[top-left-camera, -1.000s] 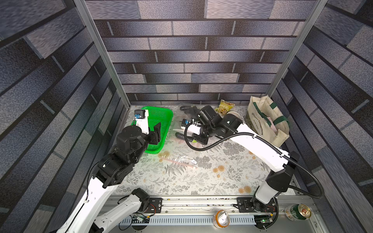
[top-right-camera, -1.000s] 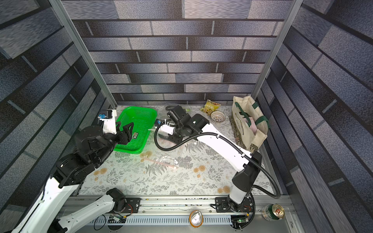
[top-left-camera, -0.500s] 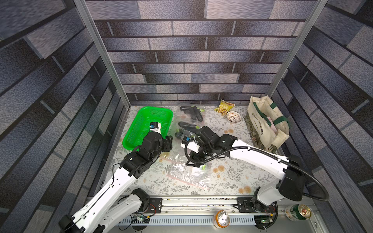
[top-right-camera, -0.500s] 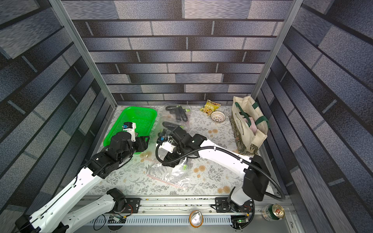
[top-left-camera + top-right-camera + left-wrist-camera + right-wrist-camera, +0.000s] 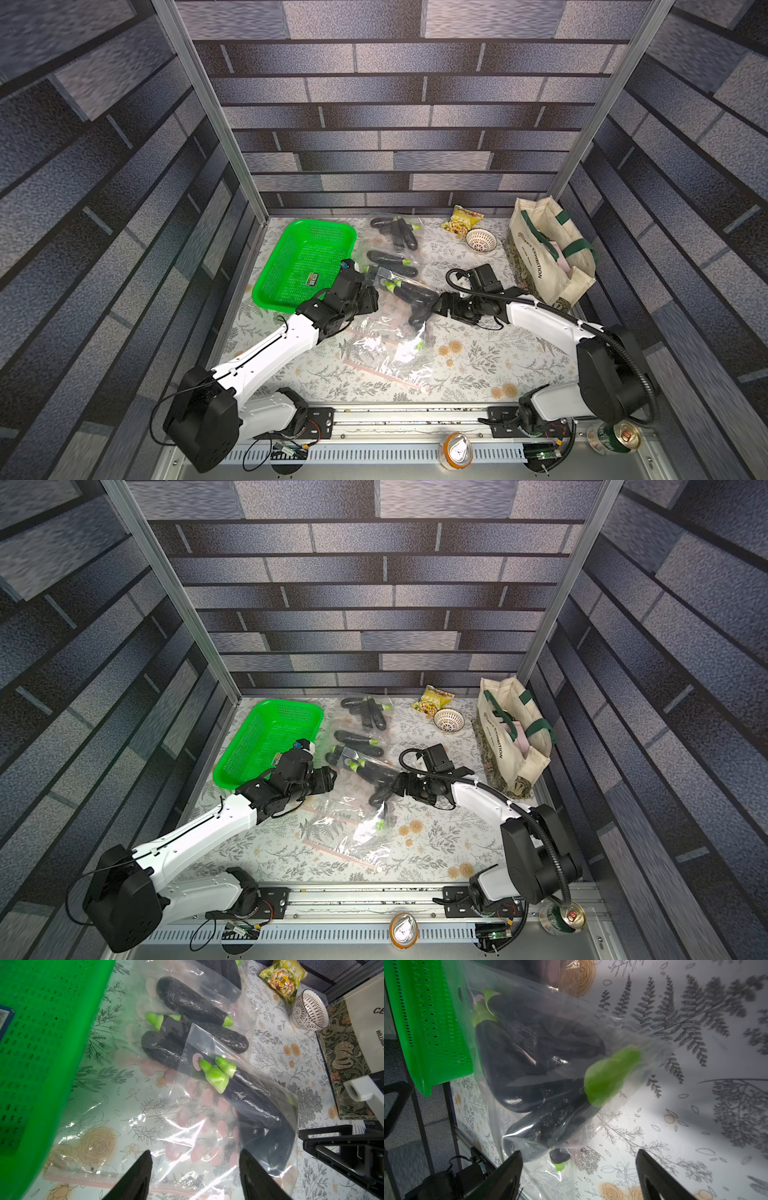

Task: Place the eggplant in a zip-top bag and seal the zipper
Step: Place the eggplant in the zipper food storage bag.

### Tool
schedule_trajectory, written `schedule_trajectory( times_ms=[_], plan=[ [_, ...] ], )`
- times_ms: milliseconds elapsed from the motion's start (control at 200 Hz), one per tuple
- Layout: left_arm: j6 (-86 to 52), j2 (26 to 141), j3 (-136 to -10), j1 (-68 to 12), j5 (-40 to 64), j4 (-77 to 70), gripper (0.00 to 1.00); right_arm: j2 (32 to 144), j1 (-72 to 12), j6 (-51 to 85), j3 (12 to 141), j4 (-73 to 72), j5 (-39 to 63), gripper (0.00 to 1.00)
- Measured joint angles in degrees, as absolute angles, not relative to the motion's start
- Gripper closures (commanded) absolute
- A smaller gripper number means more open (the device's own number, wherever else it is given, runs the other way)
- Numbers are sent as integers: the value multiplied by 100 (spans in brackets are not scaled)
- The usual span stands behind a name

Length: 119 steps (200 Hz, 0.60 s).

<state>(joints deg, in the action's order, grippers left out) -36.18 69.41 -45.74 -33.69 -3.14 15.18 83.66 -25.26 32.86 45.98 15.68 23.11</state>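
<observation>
Holding nothing, my left fingers (image 5: 369,296) stand apart over the clear zip-top bag (image 5: 388,338) in the middle of the desk (image 5: 498,361); in the left wrist view the two dark tips are spread with crinkled plastic showing between them, and I cannot tell whether they touch it; my right fingers (image 5: 435,306) are spread wide as well, gripping nothing, and face the same bag from the opposite side. Several dark eggplants (image 5: 409,291) with green caps lie inside that bag, bunched in the stretch between my two arms; the right wrist view shows them through the plastic just ahead of the tips. A pink zipper strip (image 5: 72,1181) runs across the plastic just short of my left tips; whether it is pressed shut I cannot tell; a second pink strip (image 5: 384,373) shows nearer the front rail, and I cannot tell if it belongs to the same bag. Just beside my left wrist sits the green basket (image 5: 307,257), with a small label lying in it; behind the bag, toward the back wall, lie two more clear bags of eggplants (image 5: 395,232); further to my right are a yellow snack packet (image 5: 461,218), a small patterned bowl (image 5: 481,241) and a cream tote bag (image 5: 544,253) with green handles, standing against the side wall; two cans (image 5: 457,451) rest on the metal tray in front of the rail.
</observation>
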Motion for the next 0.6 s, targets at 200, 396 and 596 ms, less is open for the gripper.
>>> schedule_trajectory(
  times_ms=[200,396,596],
  plan=[
    [-3824,7301,-4637,-3151,-272,1315,21,8982,-2528,3706,4554,593,2571,32],
    [-3907,8079,-4982,-2993,-165,1286,18,9159,-2528,3861,4491,117,2602,59],
    [-3863,8958,-5937,-2917,-196,1343,12,9159,-2528,3841,4482,-80,2517,73]
  ],
)
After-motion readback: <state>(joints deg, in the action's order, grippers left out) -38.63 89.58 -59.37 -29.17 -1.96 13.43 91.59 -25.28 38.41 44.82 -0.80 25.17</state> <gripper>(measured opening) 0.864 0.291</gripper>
